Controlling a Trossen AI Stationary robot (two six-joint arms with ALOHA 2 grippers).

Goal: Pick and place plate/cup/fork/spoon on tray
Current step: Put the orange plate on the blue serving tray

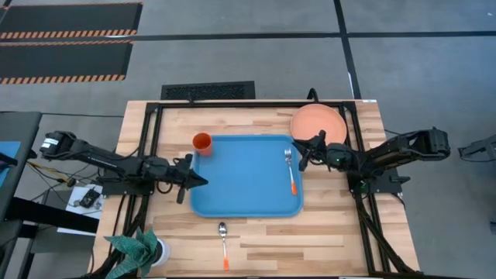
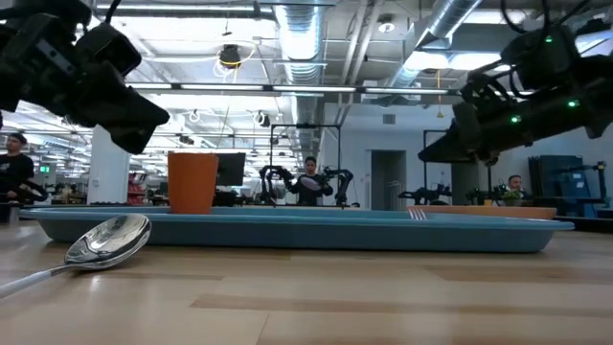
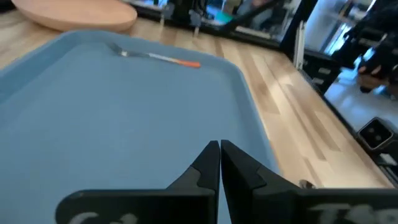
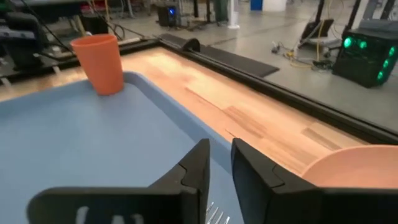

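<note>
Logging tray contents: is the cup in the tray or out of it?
In. The cup stands upright in the tray's far left corner, inside the rim, as the high view shows.

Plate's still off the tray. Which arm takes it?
Right, probably. The right gripper hovers at the tray's right edge, right beside the plate. The left gripper sits across the tray at its left edge, much farther away.

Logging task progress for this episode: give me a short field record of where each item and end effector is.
fork: on tray, right side
cup: in tray's far-left corner
plate: on table beyond tray's far-right corner
spoon: on table, near side
left end effector: shut, at tray's left edge
right end effector: empty, near fork
</note>
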